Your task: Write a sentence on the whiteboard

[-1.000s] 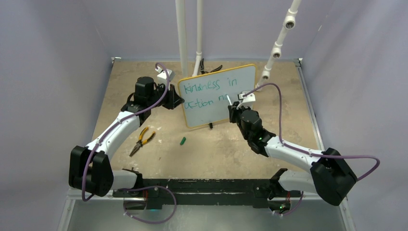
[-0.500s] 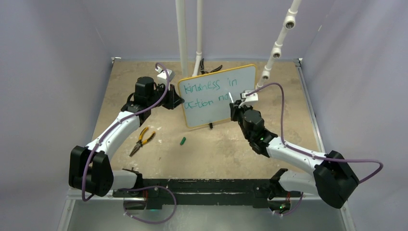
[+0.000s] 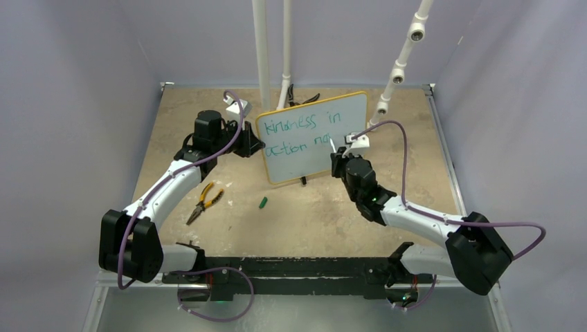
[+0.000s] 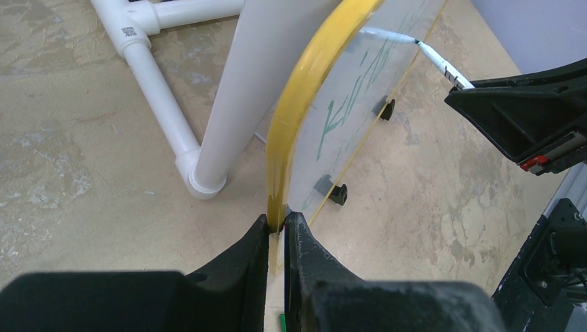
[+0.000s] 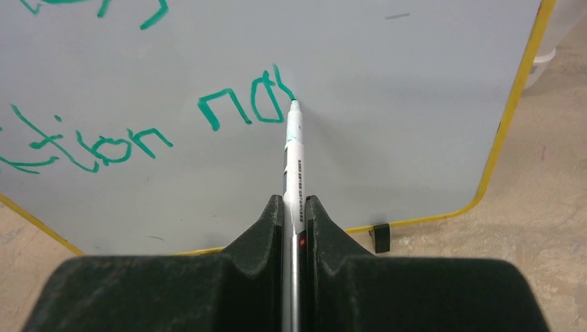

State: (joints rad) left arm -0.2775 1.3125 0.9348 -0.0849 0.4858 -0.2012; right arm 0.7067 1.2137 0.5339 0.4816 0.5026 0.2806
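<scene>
The whiteboard [image 3: 315, 138] stands upright mid-table, white with a yellow frame [image 4: 304, 90]. The sentence [image 3: 302, 124] in teal reads "kindness in" with "action" and part of a further word below. My left gripper [image 4: 277, 223] is shut on the board's left edge; it also shows in the top view [image 3: 253, 143]. My right gripper [image 5: 295, 204] is shut on a white marker pen [image 5: 293, 155], whose green tip touches the board [image 5: 387, 124] at the last stroke of the lettering [image 5: 246, 104]. The right gripper shows in the top view [image 3: 336, 156] at the board's lower right.
Yellow-handled pliers [image 3: 203, 202] and a green marker cap [image 3: 263, 203] lie on the table in front of the board. White pipe stands [image 3: 262, 55] rise behind it, with a pipe base [image 4: 166, 104] on the table. A black tool [image 3: 302, 99] lies at the back.
The right gripper with the pen rose slightly up the board, then came back down a little, adding a stroke to the last letter. The left arm and board have not moved.
</scene>
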